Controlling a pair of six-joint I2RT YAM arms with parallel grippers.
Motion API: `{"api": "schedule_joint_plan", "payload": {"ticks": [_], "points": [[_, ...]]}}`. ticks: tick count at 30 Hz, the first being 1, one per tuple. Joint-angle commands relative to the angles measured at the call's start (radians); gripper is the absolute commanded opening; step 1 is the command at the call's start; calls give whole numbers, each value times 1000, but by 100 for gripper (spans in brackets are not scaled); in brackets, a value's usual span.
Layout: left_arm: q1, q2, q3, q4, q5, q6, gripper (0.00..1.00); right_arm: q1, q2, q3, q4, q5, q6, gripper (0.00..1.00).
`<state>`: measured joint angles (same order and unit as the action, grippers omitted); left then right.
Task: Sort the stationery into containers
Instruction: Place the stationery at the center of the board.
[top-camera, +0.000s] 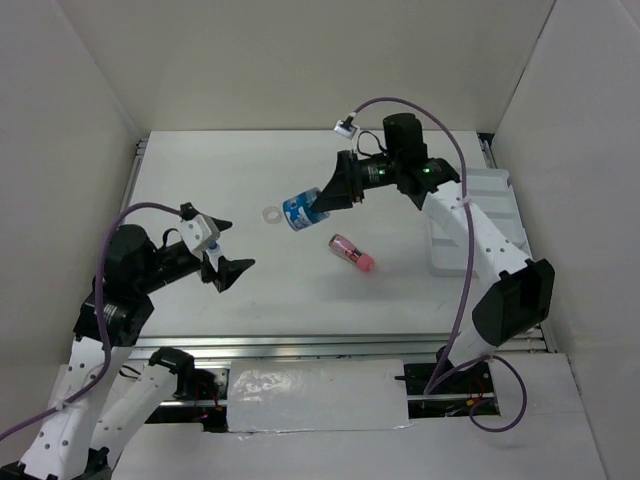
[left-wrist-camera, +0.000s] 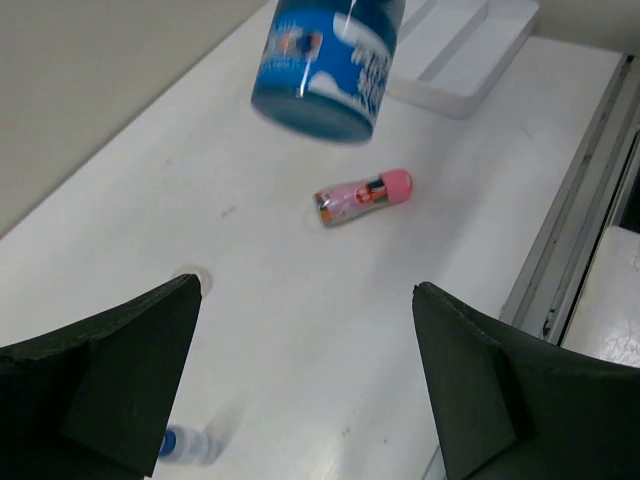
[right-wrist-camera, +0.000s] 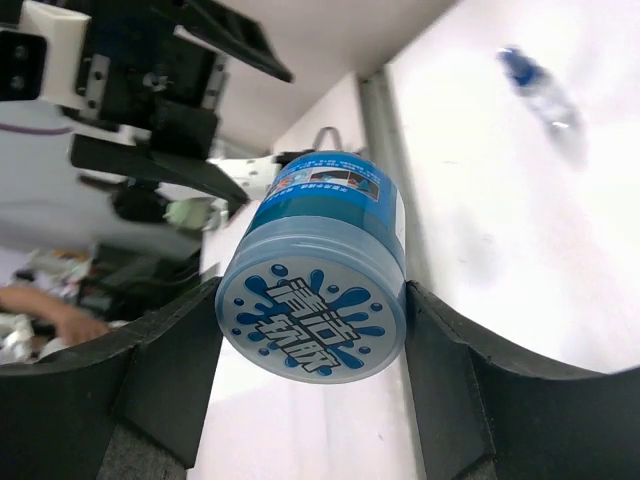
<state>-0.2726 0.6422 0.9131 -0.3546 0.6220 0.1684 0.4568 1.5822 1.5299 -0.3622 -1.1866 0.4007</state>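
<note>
Your right tool (top-camera: 318, 203) is clamped on a blue pot (right-wrist-camera: 312, 320), held above the table (top-camera: 250, 300); next, I judge, you carry it right to the tray (top-camera: 497, 180) and release over a compartment. Your left tool (left-wrist-camera: 305, 290) hangs with jaws apart; the tube (top-camera: 351, 252) and ring (top-camera: 270, 214) lie loose; no second pot shows, and the right arm (top-camera: 470, 235) hides part of the tray.

Two white-and-black arms are trailing purple cables.
The left arm (top-camera: 65, 400) and right arm (top-camera: 480, 235) are showing white shell links joined by black motor housings. A purple cable (top-camera: 462, 290) is looping along each one, and small green lights (top-camera: 425, 170) are glowing on the right arm's dark joint. The left claw (top-camera: 228, 250) and right claw (top-camera: 322, 203) are showing matte black, wedge-shaped fingers (left-wrist-camera: 120, 370), with a white block (top-camera: 198, 228) sitting by the left wrist.
</note>
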Motion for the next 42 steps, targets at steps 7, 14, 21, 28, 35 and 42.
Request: {"api": "schedule_joint_plan", "payload": {"ticks": [7,14,21,28,35,42], "points": [[6,207,217,-332,-160,89,99,-193,40,307,-619,548,-560,0],[7,359,287,-399,-241,31,99,-302,167,406,-799,916,-645,0],[12,416,273,-426,-298,-4,99,-253,254,286,-712,1035,-666,0],[27,445,274,-491,-354,-18,99,-204,492,412,-704,1048,-665,0],[53,425,240,-489,-366,-36,99,-193,648,516,-670,1056,-666,7],[64,421,222,-471,-360,-55,99,-190,615,448,-591,1061,-620,64]]}}
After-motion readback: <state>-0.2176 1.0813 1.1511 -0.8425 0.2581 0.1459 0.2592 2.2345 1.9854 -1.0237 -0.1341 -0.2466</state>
